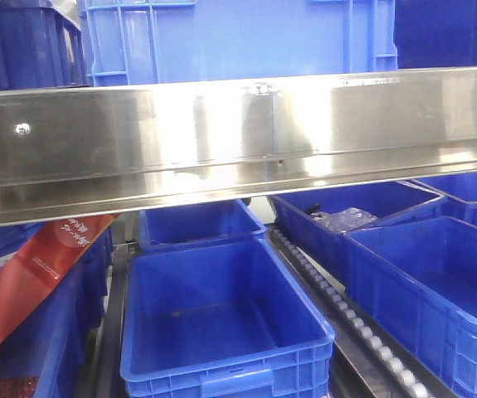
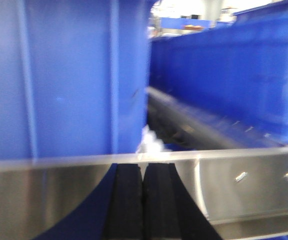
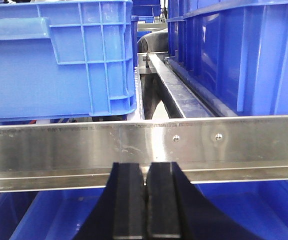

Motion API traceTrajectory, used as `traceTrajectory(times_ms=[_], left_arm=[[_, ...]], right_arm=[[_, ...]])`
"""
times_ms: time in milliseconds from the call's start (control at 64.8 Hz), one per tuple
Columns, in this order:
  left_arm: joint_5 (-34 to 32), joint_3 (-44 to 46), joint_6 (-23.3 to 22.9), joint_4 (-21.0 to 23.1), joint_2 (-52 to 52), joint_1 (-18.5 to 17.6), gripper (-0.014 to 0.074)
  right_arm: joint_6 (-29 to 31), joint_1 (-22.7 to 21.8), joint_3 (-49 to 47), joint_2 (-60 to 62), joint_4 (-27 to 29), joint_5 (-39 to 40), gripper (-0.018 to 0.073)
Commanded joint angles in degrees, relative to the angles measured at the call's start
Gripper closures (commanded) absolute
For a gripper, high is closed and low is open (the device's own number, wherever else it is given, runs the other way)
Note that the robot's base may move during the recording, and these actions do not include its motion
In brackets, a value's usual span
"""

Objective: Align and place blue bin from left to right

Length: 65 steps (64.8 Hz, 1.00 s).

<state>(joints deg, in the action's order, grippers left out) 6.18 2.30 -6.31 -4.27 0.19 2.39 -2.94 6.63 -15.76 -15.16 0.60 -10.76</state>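
The blue bin (image 1: 238,37), pale sky-blue with ribbed corners, stands on the upper shelf behind the steel rail (image 1: 238,141). In the right wrist view the blue bin (image 3: 58,60) fills the upper left, just beyond the rail (image 3: 58,145). My right gripper (image 3: 145,167) is shut and empty, its tips in front of the rail, right of the bin's corner. My left gripper (image 2: 142,167) is also shut and empty at the rail (image 2: 244,185); a blurred blue wall (image 2: 58,80) rises close behind it on the left. Neither gripper shows in the front view.
Darker blue crates flank the bin on the shelf (image 1: 22,41) (image 1: 450,33). Below the rail lie open royal-blue bins (image 1: 221,323) (image 1: 429,282), a roller track (image 1: 346,315) and a red packet (image 1: 39,265). A tall blue crate (image 3: 239,55) stands right of the gap.
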Motion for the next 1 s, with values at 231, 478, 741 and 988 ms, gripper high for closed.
traceTrajectory(times_ms=[231,478,741,988], left_arm=[[-2.6,-2.3,0.3,0.5,-0.2,0.9,0.0708],[-2.9,-2.3,0.3,0.5,-0.2,0.9,0.0708],[-2.9,-2.3,0.3,0.5,-0.2,0.9,0.0708],[-2.9,-2.3,0.3,0.5,-0.2,0.9,0.0708]], right_arm=[[0.5,-0.2,0.1,0.3,-0.6,1.4,0.0629],[0.5,-0.2,0.1,0.3,-0.6,1.4,0.0629],[0.5,-0.2,0.1,0.3,-0.6,1.4,0.0629],[0.5,-0.2,0.1,0.3,-0.6,1.4,0.0629]])
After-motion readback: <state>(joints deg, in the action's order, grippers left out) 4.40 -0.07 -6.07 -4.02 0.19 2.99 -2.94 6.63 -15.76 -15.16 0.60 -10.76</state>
